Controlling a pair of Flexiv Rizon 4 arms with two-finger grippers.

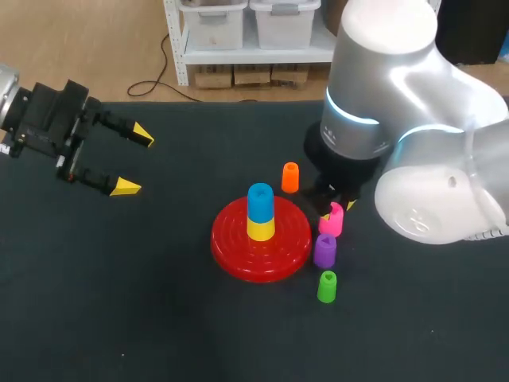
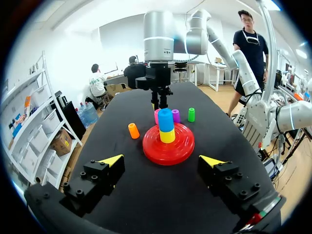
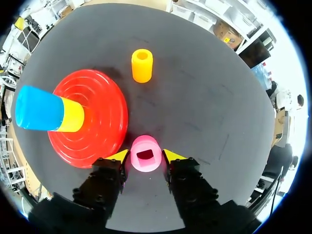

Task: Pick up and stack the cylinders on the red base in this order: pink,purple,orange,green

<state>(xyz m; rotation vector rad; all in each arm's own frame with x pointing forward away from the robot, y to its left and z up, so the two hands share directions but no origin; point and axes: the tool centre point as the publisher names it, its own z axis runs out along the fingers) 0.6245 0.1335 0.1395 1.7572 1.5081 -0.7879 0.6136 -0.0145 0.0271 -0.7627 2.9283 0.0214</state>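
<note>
The red base (image 1: 238,255) carries a blue cylinder (image 1: 260,201) on top of a yellow one (image 1: 260,229). Just right of the base stands the pink cylinder (image 3: 145,165), and my right gripper (image 3: 146,156) is down over it, both yellow tips closing in on its sides. The purple cylinder (image 1: 324,250) and the green cylinder (image 1: 327,286) stand in a row nearer the front. The orange cylinder (image 1: 290,177) is upright behind the base. My left gripper (image 1: 134,161) hovers open at the far left, holding nothing.
The black tabletop (image 1: 119,302) has free room at the left and front. My right arm's large silver body (image 1: 398,119) hangs over the table's right half. The base rim lies close beside the pink cylinder.
</note>
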